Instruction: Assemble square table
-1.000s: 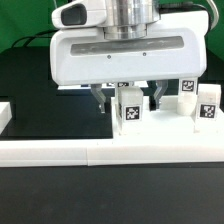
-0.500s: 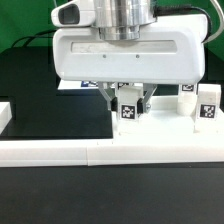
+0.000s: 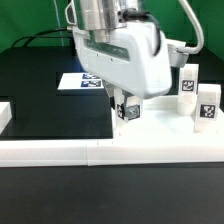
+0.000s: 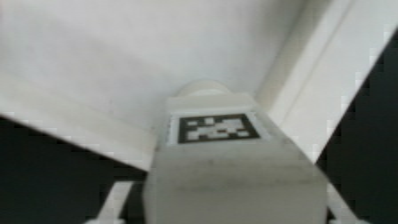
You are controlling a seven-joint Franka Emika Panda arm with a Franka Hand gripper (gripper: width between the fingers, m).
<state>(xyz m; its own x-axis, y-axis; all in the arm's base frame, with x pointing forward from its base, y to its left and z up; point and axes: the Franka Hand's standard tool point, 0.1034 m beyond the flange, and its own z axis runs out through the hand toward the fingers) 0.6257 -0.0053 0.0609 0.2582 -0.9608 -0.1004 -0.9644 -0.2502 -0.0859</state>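
My gripper (image 3: 126,106) is shut on a short white table leg (image 3: 128,114) with a black-and-white tag. It holds the leg just above the near left corner of the flat white square tabletop (image 3: 160,138). The hand is turned and leans toward the exterior view's right. In the wrist view the leg (image 4: 219,127) fills the space between my fingers (image 4: 116,203), tag facing the camera, with the white tabletop (image 4: 107,60) behind it. Two more tagged legs (image 3: 186,80) (image 3: 207,108) stand upright on the tabletop at the exterior view's right.
A long white rail (image 3: 60,152) runs along the front of the black table. A white block (image 3: 4,115) sits at the exterior view's left edge. The marker board (image 3: 82,80) lies behind the hand, partly hidden by it.
The jaws closed from open onto the leg. Since then the hand has twisted and leaned toward the exterior view's right, with the leg still in its grip.
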